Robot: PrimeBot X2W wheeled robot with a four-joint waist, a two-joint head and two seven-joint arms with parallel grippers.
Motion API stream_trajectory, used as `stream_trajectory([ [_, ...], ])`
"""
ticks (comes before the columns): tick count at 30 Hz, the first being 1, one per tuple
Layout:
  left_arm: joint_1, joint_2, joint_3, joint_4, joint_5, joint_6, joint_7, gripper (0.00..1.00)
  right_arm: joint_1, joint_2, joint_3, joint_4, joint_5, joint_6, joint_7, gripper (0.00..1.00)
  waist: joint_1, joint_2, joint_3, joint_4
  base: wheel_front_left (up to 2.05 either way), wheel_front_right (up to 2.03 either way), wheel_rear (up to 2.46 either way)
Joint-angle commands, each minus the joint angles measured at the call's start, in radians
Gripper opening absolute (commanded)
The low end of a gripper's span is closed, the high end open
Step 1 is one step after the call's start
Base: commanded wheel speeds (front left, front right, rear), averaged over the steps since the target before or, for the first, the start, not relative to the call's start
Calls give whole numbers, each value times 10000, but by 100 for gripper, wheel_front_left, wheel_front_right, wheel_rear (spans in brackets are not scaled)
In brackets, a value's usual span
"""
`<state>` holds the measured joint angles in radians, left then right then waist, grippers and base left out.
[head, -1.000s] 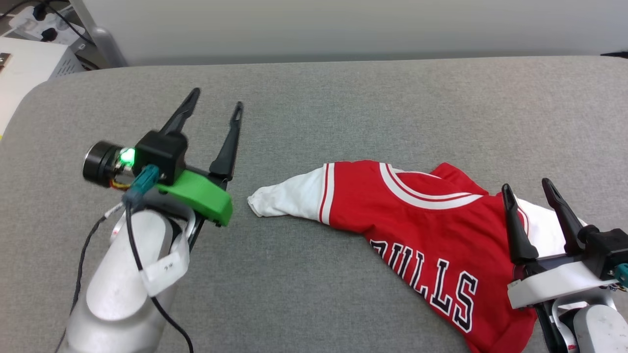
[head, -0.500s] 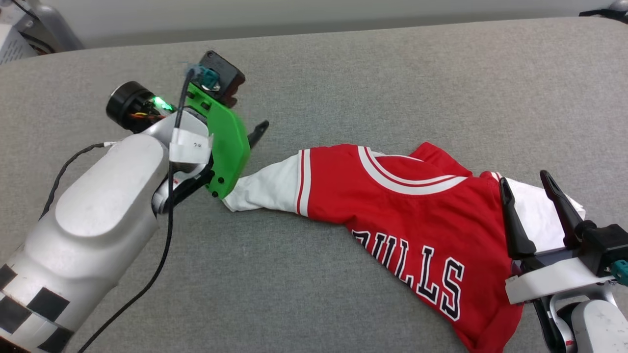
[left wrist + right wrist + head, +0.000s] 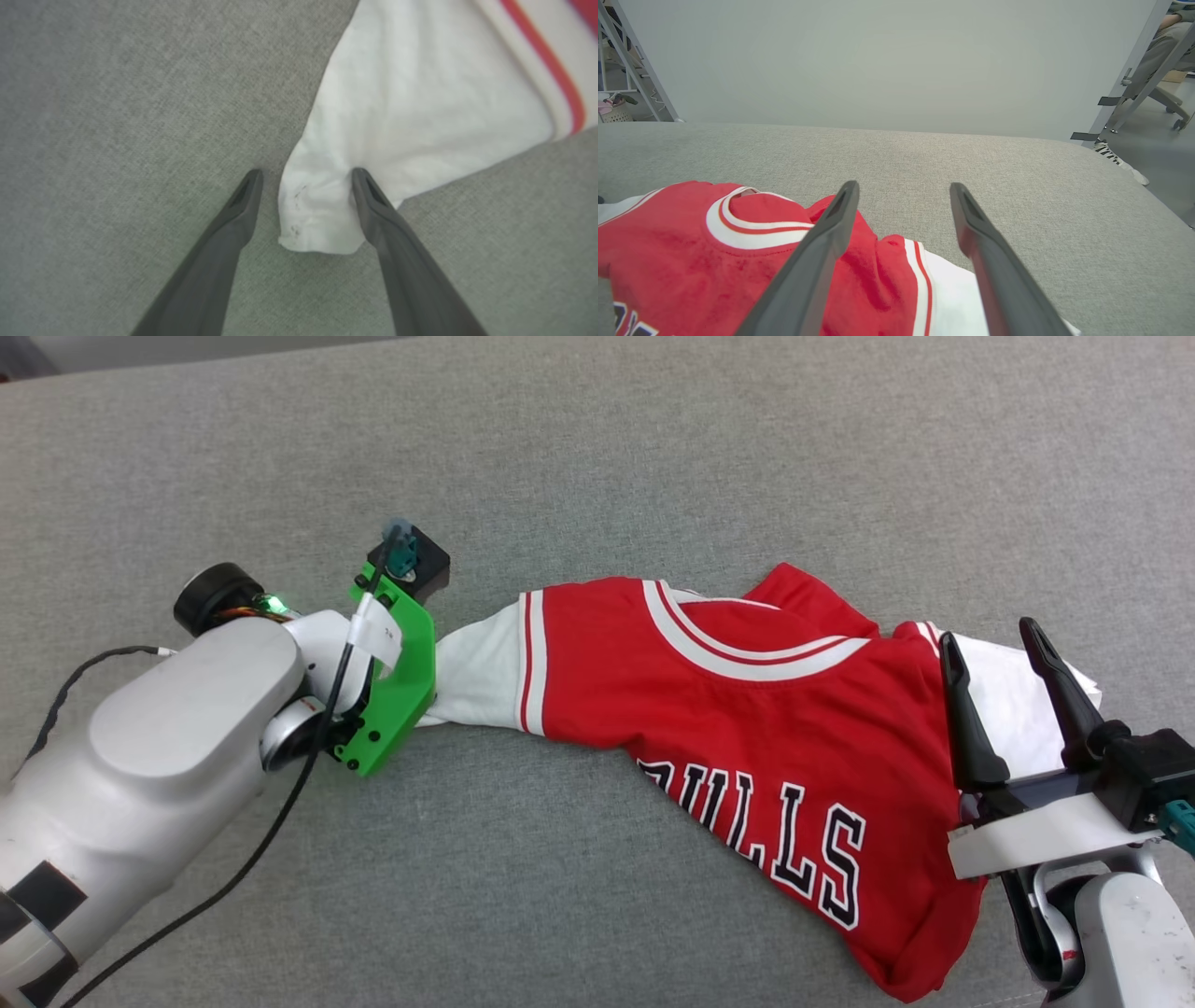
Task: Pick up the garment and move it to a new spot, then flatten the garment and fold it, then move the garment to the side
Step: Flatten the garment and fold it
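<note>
- The garment [image 3: 747, 737] is lying front-up and rumpled on the grey desk [image 3: 653, 457]. Its long axis is running from the white sleeve [image 3: 420, 107] at the robot's left down to the hem at the near right.
- Its collar [image 3: 747, 658] is facing away from the robot.
- The left gripper [image 3: 306, 172] is pointing down with its fingers standing apart, straddling that sleeve's cuff end.
- The right gripper [image 3: 988, 632] is hovering over the other sleeve [image 3: 1004, 700], its fingers spread wide and gripping nothing.

Garment [image 3: 747, 709]: soft matt cloth. Table [image 3: 653, 457]: coarse grey woven fabric. Right gripper [image 3: 903, 184]: smooth matt dark plastic.
</note>
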<state>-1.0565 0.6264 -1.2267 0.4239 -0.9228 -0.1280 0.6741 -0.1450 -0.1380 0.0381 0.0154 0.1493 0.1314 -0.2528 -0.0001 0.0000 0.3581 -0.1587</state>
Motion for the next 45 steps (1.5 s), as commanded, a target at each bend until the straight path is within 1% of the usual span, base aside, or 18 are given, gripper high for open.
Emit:
stream_trajectory([
  [1,-53,132,-178,228,-143,-26,117,100,-212,50,-6,-72,-85,-7,-89,100,1,0,249,-175,0,0,0],
  [5,208,120,-404,436,-387,-26,146,100,-308,76,-33,-68,-99,-7,-89,100,1,0,348,-203,0,0,0],
  [6,205,97,-465,399,-342,-26,-169,13,-336,75,-117,-64,-121,-7,-89,100,1,0,300,-153,0,0,0],
  [7,178,99,-474,391,-366,-26,-364,0,-332,79,-160,-77,-138,-7,-89,100,1,0,260,-120,0,0,0],
  [8,-64,159,-421,491,-459,-26,-1150,0,-296,92,-288,-136,-174,-7,-89,100,1,0,132,-30,0,0,0],
  [11,-296,305,-187,702,-676,-26,-1870,0,-217,100,-443,-204,-190,-7,-89,100,1,0,-2,55,0,0,0],
  [17,-282,864,230,1419,-1066,-24,-2576,0,-5,123,-833,-278,-202,-7,-89,100,1,0,-145,127,0,0,0],
  [18,-60,1091,356,1832,-1255,39,-2751,0,100,142,-1006,-277,-212,-7,-89,100,1,0,-161,135,0,0,0],
  [19,51,1165,369,1997,-1297,81,-2804,0,140,173,-1061,-295,-242,-7,-89,100,1,0,-163,133,0,0,0],
  [22,354,1241,353,2377,-1364,148,-2961,0,163,145,-1203,-244,-222,-7,-89,100,1,0,-154,140,0,0,0],
  [26,765,952,504,2724,-1569,223,-3607,0,135,45,-1289,-105,-206,-7,-89,100,1,0,-249,210,0,0,0],
  [27,824,865,554,2764,-1566,260,-3862,26,121,15,-1296,-73,-212,-7,-89,100,1,0,-300,237,0,0,0],
  [28,867,769,625,2808,-1485,371,-4307,100,94,-36,-1292,-44,-213,-7,-89,100,1,0,-373,268,0,0,0],
  [31,1016,535,851,2837,-1277,685,-5621,100,-24,-241,-1301,-5,-142,-7,-89,100,1,0,-631,357,0,0,0],
  [35,1318,300,1226,2596,-971,1333,-7627,100,-212,-680,-1239,-42,-62,-7,-18,100,1,0,-1030,517,0,0,0],
  [38,1648,223,1494,2181,-693,1986,-8903,100,-620,-1367,-1084,-35,282,-7,227,100,1,0,-1289,664,0,0,0],
  [42,2273,126,2165,1268,-378,2856,-9333,100,-1128,-2225,-563,-251,703,-7,1273,100,1,0,-1506,907,0,0,0],
  [45,2887,94,3371,-1,367,3569,-9351,100,-1472,-3001,37,-395,1151,-7,2498,100,1,0,-1586,1081,0,0,0],
])
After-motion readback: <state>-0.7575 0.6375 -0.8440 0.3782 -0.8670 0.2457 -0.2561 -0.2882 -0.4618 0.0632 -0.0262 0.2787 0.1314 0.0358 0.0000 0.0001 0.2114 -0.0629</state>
